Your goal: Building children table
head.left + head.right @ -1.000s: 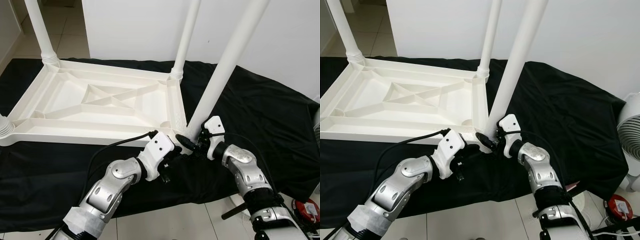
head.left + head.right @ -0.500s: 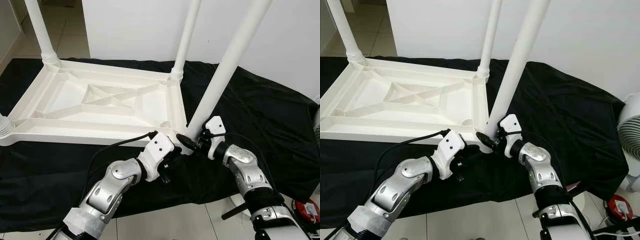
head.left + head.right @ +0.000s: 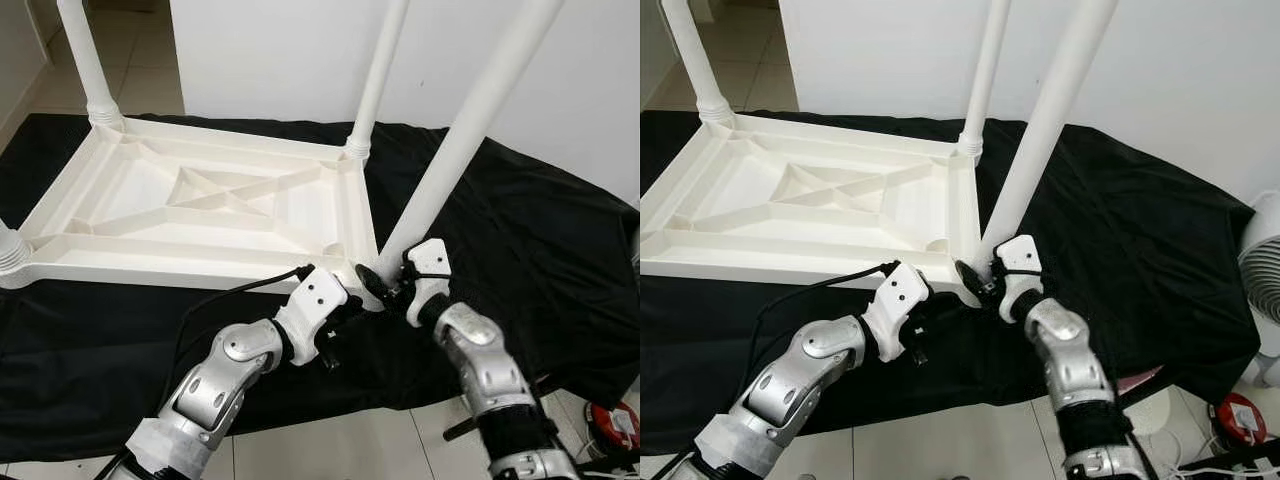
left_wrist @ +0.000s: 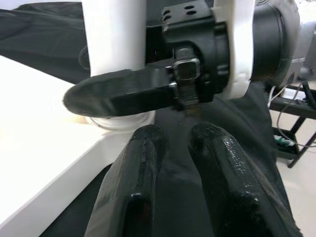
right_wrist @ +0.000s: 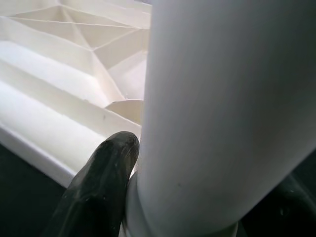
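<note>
Since one second ago, the near-right leg [image 3: 470, 130] leans more and stands further from upright at its corner socket, and the right forearm has swung further under the camera; the tabletop sits where it was, allowing for a slight shift of the head camera.

Item under work: a white plastic tabletop [image 3: 200, 215], lying upside down with its ribbed underside up, on a black cloth [image 3: 520, 240] spread over a table. Three legs are seated in their corner sockets: far-left leg [image 3: 85, 60], far-right leg [image 3: 378, 75] and near-left leg [image 3: 8, 245], the last visible at its base alone. The near-right leg rises from the corner nearest the robot and tilts away to the right.

Right gripper [image 3: 385, 283]: at the base of the near-right leg. The right wrist view shows one black finger [image 5: 98, 182] pressed against the leg just above its collar and the other dimly on the far side; jaws closed around the leg.

Left gripper [image 3: 345, 312]: just beside the same corner, below the tabletop rim, touching nothing. The left wrist view shows its two fingers [image 4: 138, 192] lying almost together with a narrow gap, holding nothing; jaws nearly closed and empty.

Surroundings: white wall [image 3: 300, 50] behind the cloth, pale tiled floor [image 3: 340, 450] in front, a white fan [image 3: 1262, 270] at the right edge, a red object [image 3: 618, 420] on the floor.
</note>
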